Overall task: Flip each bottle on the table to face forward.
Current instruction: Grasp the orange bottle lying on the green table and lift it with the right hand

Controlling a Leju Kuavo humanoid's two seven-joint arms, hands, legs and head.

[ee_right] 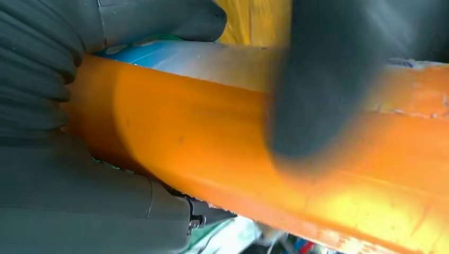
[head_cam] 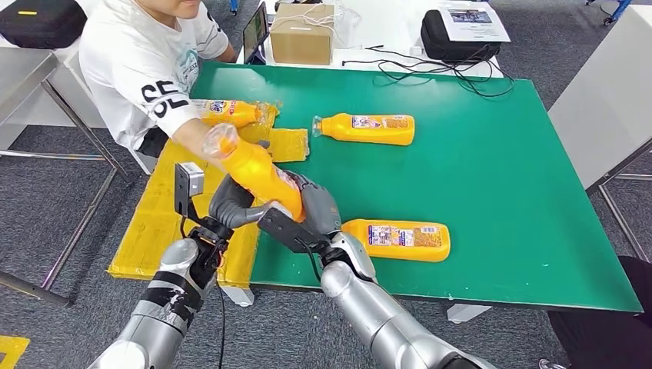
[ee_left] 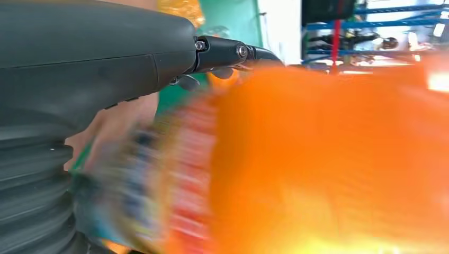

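Note:
An orange bottle [head_cam: 257, 173] is lifted at a slant over the table's left edge, cap end up and away from me. My right hand [head_cam: 311, 209] grips its lower end, and in the right wrist view the bottle [ee_right: 212, 137] lies across that hand [ee_right: 79, 201]. My left hand [head_cam: 231, 206] wraps it from the other side; the left wrist view has the blurred bottle [ee_left: 328, 159] against this hand [ee_left: 106, 69]. A person's arm [head_cam: 217, 140] is behind the cap end. Three more orange bottles lie flat: one mid-table [head_cam: 367, 128], one near the front [head_cam: 400, 239], one by the person [head_cam: 231, 112].
The green table [head_cam: 507, 177] has yellow mats [head_cam: 154, 231] along its left side. A person in a white shirt [head_cam: 138, 61] sits at the far left corner. A cardboard box [head_cam: 302, 32], a black bag [head_cam: 454, 38] and cables [head_cam: 430, 73] lie beyond the table.

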